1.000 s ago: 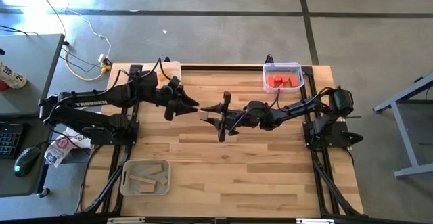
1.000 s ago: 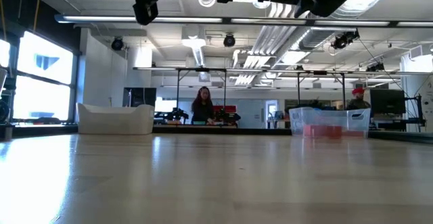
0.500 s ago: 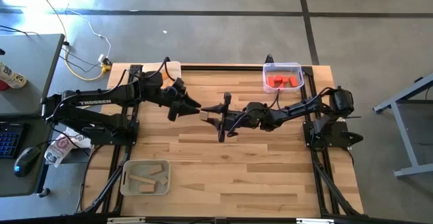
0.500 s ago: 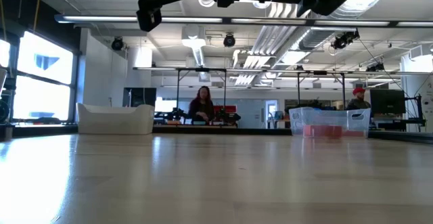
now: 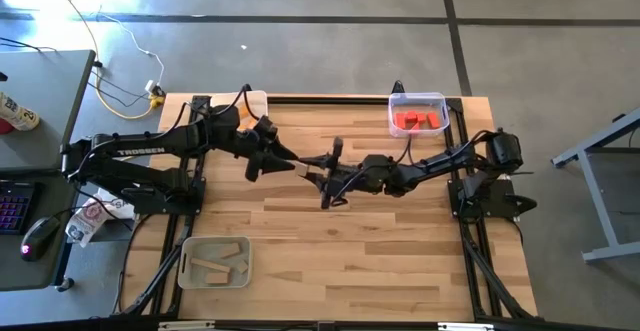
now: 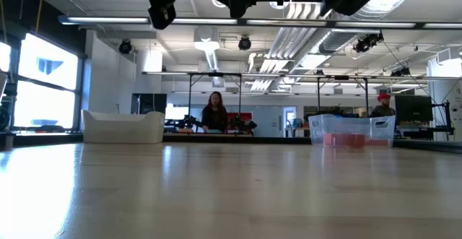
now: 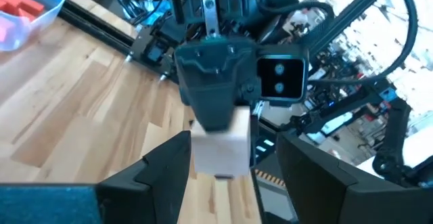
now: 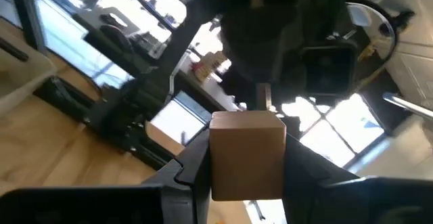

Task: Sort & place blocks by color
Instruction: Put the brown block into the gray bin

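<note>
Above the wooden counter (image 5: 330, 241), the left pincer (image 5: 285, 161) has moved in, half open around the plain tan wooden cube (image 7: 220, 146) the right pincer (image 5: 322, 168) holds, ready to take it.

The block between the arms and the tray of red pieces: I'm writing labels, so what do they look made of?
The block, held in the right end effector, looks like plain unpainted wood: tan, matte faces, crisp edges. The tray looks like clear plastic, probably moulded: the red pieces show through its walls.

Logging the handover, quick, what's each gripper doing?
Left gripper: open around the tan block.
Right gripper: shut on the block.
</note>
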{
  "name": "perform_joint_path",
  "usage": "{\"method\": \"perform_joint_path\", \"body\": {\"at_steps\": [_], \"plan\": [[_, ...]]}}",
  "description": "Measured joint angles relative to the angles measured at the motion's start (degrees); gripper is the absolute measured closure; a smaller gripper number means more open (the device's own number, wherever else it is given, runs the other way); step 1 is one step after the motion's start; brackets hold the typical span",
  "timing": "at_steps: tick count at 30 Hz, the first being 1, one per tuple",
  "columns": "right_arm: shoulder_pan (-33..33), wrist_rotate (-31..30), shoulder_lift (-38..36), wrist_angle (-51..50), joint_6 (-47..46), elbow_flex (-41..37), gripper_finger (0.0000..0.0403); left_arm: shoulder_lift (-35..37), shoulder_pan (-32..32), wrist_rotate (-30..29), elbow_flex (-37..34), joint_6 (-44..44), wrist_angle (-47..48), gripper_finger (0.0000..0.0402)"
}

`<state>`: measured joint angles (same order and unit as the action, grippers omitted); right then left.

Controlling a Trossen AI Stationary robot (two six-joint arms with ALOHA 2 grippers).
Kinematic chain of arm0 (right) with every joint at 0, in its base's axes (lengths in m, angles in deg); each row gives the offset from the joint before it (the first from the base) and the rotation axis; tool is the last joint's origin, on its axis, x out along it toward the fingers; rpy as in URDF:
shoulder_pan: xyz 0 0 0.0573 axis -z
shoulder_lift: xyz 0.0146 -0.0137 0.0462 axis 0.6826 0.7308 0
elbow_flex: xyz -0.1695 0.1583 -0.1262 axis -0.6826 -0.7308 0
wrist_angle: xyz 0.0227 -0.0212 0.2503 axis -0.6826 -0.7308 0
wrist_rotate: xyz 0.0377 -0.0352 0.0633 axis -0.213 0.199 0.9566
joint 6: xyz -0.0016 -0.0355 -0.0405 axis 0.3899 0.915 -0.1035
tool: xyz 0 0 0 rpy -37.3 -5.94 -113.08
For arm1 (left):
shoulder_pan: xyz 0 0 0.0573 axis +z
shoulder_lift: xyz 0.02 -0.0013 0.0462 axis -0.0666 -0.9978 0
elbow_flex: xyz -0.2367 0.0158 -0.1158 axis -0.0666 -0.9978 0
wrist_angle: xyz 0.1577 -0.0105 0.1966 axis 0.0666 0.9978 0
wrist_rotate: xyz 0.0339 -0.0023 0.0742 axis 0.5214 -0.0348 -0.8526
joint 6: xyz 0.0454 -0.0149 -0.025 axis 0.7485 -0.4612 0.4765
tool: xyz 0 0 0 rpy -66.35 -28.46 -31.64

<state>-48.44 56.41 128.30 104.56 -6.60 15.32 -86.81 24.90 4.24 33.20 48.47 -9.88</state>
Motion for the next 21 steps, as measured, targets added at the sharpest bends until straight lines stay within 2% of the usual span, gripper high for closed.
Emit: {"method": "perform_joint_path", "body": {"at_steps": [7,21], "plan": [[0.15,-0.64,0.00,0.87,-0.15,0.00,0.0297,0.00,-0.15,-0.02,0.00,3.29,-1.19,0.0190],[-1.29,-0.12,-0.04,2.59,0.02,0.33,0.0297,-0.39,-0.14,0.48,0.04,1.12,-1.11,0.0174]]}}
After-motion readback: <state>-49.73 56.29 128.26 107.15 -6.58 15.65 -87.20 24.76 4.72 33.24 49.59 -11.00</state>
